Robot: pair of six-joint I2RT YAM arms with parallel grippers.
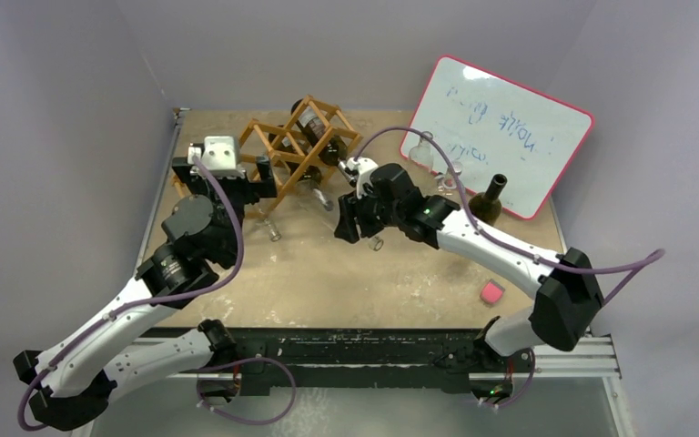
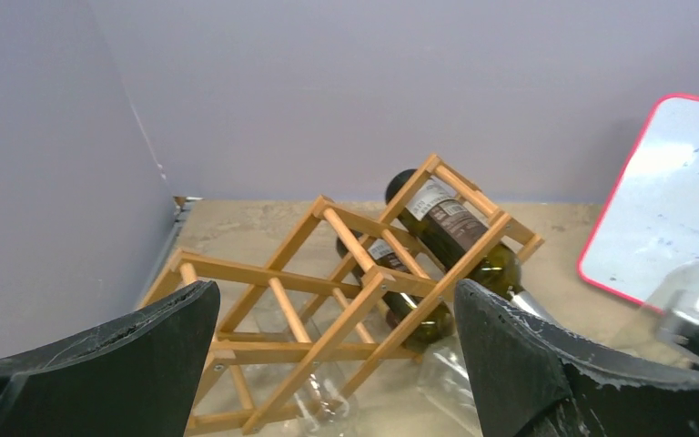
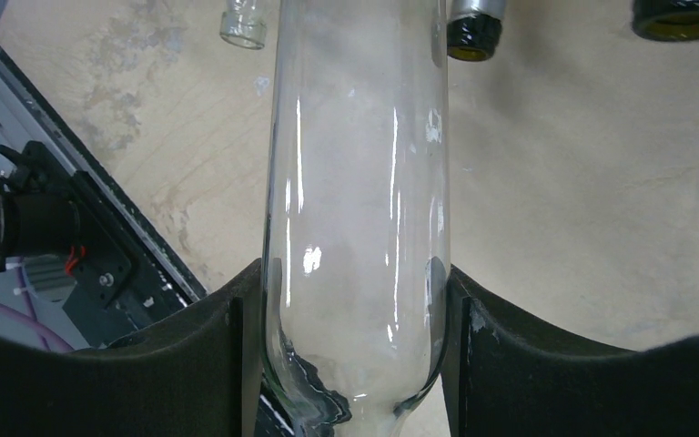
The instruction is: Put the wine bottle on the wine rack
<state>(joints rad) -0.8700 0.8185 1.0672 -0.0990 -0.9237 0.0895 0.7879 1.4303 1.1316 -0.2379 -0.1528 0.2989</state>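
The wine rack, an orange-brown wooden lattice, stands at the back left of the table. Two dark bottles lie in its upper cells, and a clear one lies low in it. A clear glass wine bottle is held off the table just right of the rack, with my right gripper shut on its body near the shoulder. My left gripper is wide open high above the table, short of the rack, holding nothing.
A red-framed whiteboard leans at the back right, with a dark green bottle upright before it and clear glassware beside it. A pink block lies near the right arm. Bottle necks stick out of the rack toward the held bottle.
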